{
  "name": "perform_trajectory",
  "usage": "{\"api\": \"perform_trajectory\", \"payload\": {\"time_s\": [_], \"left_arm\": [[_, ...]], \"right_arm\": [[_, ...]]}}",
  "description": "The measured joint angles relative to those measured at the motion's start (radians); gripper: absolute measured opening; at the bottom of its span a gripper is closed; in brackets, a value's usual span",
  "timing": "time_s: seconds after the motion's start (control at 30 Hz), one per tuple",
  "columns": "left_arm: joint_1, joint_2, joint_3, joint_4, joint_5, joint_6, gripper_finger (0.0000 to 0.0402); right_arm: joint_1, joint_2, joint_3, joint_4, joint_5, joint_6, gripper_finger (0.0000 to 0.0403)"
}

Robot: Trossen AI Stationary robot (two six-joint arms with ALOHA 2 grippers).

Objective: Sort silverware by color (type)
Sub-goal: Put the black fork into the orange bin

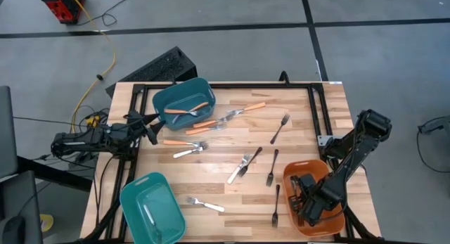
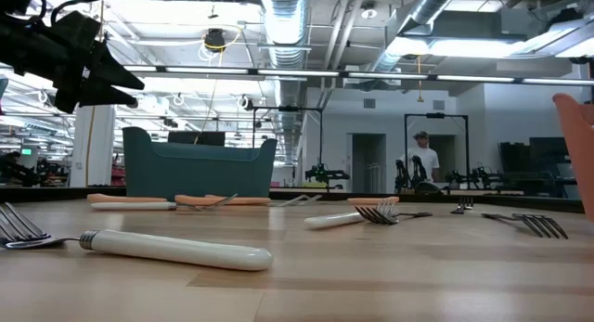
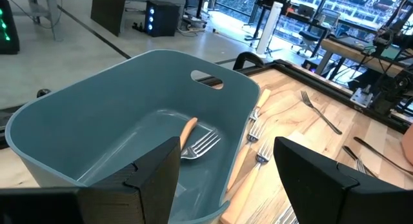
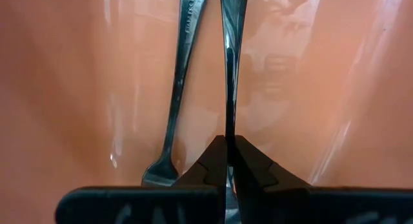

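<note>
My right gripper (image 1: 309,202) points down into the orange bin (image 1: 330,175) at the near right and is shut on a black fork (image 4: 230,62). A second black fork (image 4: 179,82) lies on that bin's floor. My left gripper (image 3: 226,179) waits open at the table's left edge, level, facing the far teal bin (image 1: 184,102), where an orange-handled fork (image 3: 193,139) lies. More forks lie loose on the table: orange-handled ones (image 1: 246,109), white ones (image 1: 205,204) and black ones (image 1: 272,167). My right gripper pinches the black fork's thin handle (image 4: 229,124) between its two fingertips, coming from above and pointing down. The fork shows edge-on and runs on past the fingertips inside the orange bin. Whether it touches the bin's floor, I cannot tell.
A second teal bin (image 1: 151,209) stands at the near left corner with a white fork in it. A black frame (image 1: 316,110) runs along the table's far and side edges. A person (image 2: 422,160) stands far off in the room behind the table.
</note>
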Motion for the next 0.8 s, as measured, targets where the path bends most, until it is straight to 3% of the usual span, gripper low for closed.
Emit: {"api": "perform_trajectory", "payload": {"time_s": [0.8], "left_arm": [[0.000, 0.000, 0.000, 0.000, 0.000, 0.001, 0.0235]], "right_arm": [[-0.026, 0.000, -0.004, -0.010, 0.001, -0.002, 0.0046]]}}
